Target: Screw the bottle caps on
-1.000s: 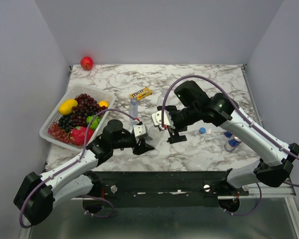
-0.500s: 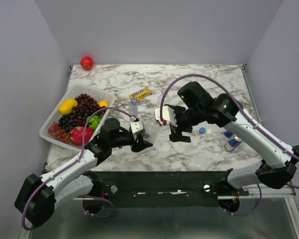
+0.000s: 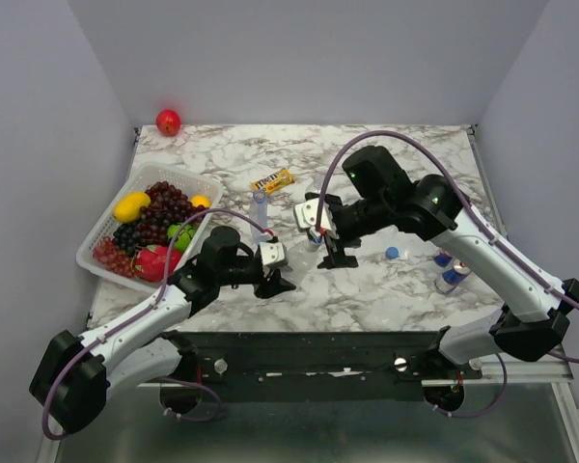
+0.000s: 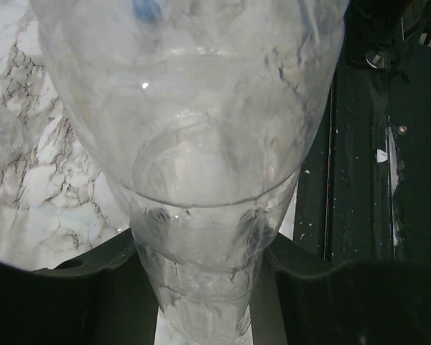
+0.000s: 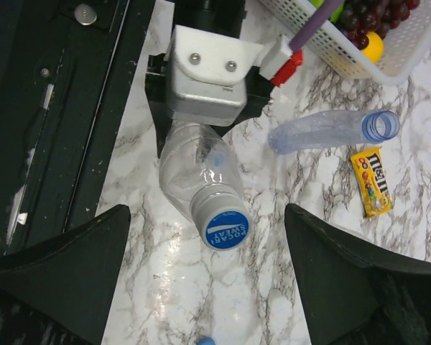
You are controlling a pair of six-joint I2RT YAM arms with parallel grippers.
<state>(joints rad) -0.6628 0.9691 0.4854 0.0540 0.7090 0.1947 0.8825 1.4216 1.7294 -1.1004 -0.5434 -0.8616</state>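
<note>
- Colourless bottle (image 5: 194, 172): near the middle of the marble table (image 3: 396, 159), towards its near edge; tilted, neck pointing up at the right wrist camera; the left wrist view looks along its clear body from the base end
- Blue cap (image 5: 226, 228): sits on this bottle's neck, printed face up; whether it is screwed tight cannot be told
- Left gripper (image 4: 201, 287): jaws clenched on the lower body of the colourless bottle, one finger on each side
- Right gripper (image 5: 208, 284): jaws released and spread wide, hanging above the capped neck; neither finger touches cap or bottle
- Slim bottle (image 3: 260, 207): blue-tinted; upright in the top view, just far of the left gripper; mouth open, uncapped
- Loose cap (image 3: 393, 253): blue; lies on the table just right of the right gripper, apart from every bottle
- Drink cans (image 3: 451, 274): blue and silver; stand right of the loose cap, partly behind the right arm
- Candy packet (image 3: 272, 180): yellow; lies flat, far of the slim bottle
- Basket (image 3: 185, 175): white; at the left side, filled with mixed fruit
- Red fruit (image 3: 168, 122): alone at the far left corner
</note>
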